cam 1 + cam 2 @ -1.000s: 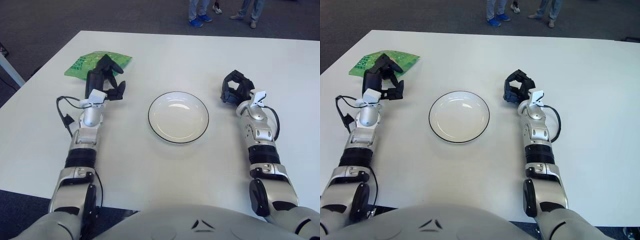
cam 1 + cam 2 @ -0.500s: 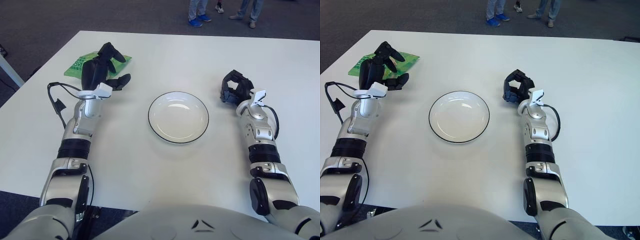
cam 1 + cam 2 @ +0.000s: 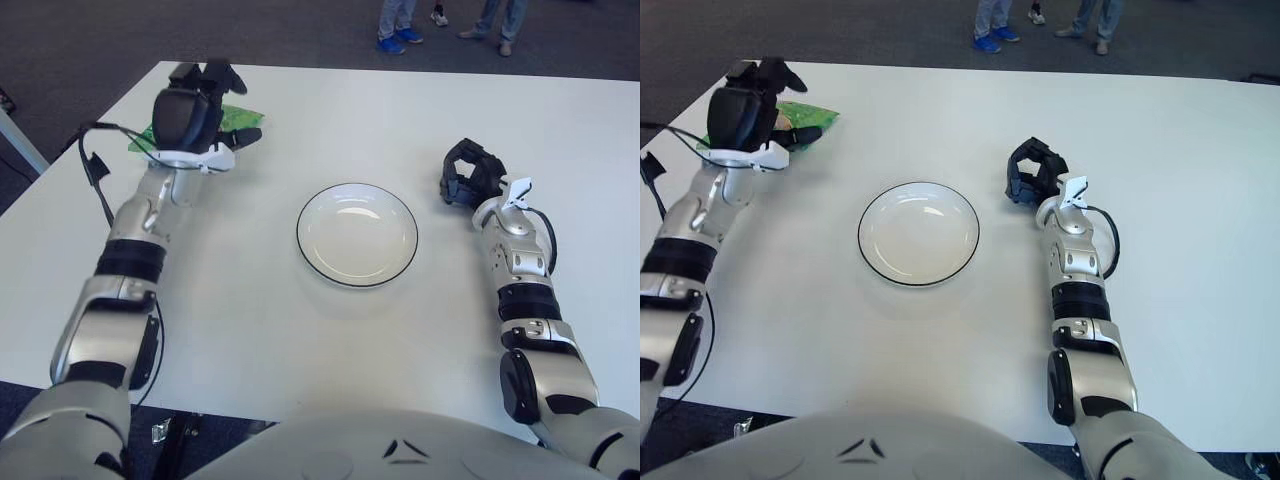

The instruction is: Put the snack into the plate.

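A green snack bag (image 3: 240,117) lies flat at the table's far left, mostly hidden behind my left hand (image 3: 205,100). That hand hovers raised over the bag with its dark fingers spread and nothing in them. A white plate with a dark rim (image 3: 357,234) sits empty in the middle of the table, well to the right of the bag. My right hand (image 3: 466,178) shows to the right of the plate, fingers curled, holding nothing.
The white table (image 3: 330,330) ends at a left edge close to the bag. A black cable (image 3: 95,165) loops off my left forearm. Feet of people (image 3: 400,40) stand on the dark carpet beyond the far edge.
My left hand has lifted off the table and moved forward and left, now above the snack bag with fingers opened wider. The right arm and the plate have not moved.
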Robot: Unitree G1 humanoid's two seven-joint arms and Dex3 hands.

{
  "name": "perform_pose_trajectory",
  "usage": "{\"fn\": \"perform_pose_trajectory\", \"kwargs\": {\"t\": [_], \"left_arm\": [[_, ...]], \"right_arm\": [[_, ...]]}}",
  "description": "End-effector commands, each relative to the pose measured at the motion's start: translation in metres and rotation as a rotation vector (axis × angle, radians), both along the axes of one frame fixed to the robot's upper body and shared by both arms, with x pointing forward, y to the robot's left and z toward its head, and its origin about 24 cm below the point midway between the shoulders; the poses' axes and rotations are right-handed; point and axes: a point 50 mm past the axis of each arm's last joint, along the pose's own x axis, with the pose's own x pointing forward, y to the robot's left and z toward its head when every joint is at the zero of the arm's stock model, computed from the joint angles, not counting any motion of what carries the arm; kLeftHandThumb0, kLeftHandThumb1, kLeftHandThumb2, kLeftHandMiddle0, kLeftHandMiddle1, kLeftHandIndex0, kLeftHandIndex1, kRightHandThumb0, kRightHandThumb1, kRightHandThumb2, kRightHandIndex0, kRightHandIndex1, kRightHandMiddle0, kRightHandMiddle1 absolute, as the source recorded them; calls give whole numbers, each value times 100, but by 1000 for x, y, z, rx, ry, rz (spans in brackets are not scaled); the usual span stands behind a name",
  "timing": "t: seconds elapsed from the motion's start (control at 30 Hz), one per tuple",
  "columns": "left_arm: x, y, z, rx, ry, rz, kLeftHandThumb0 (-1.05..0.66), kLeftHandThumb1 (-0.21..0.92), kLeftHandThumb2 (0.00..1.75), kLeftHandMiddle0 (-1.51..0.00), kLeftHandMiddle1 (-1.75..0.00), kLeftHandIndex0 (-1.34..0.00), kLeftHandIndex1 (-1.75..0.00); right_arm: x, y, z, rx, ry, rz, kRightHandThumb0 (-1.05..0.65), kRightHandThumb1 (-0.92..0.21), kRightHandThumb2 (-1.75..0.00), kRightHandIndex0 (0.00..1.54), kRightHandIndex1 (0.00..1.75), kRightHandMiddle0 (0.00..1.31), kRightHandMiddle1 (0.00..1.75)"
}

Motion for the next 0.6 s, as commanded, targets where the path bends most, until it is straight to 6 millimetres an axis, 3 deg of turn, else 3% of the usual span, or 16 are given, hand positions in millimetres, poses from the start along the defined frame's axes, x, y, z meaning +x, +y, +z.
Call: {"fn": "perform_pose_trajectory", "kwargs": {"t": [0.0, 0.07, 0.13, 0.23, 0.33, 0.57], "left_arm": [[11, 3, 4, 75, 20, 30, -80, 92, 72, -19, -104, -1, -100], [19, 7, 3, 119, 53, 70, -85, 92, 78, -16, -93, 0, -93], [24, 9, 2, 175, 80, 111, -90, 92, 87, -14, -68, 0, -82], [29, 11, 1, 235, 106, 154, -94, 92, 96, -13, -46, 0, -73], [34, 15, -1, 280, 151, 204, -96, 92, 107, -9, -34, 0, -66], [44, 22, -7, 309, 279, 311, -97, 92, 120, -6, -25, 0, -62]], "right_arm": [[-13, -2, -35, 14, 157, -3, -45, -43, -118, 129, 175, 53, 175], [-13, -2, -35, 11, 161, -1, -45, -43, -118, 129, 175, 53, 175], [-13, -2, -36, 11, 165, 2, -45, -43, -118, 129, 175, 53, 175], [-13, -2, -36, 14, 168, 7, -45, -43, -117, 129, 175, 52, 175], [-13, -2, -36, 20, 168, 13, -45, -43, -117, 129, 175, 52, 175], [-14, -3, -37, 25, 172, 18, -45, -43, -118, 128, 175, 53, 175]]}}
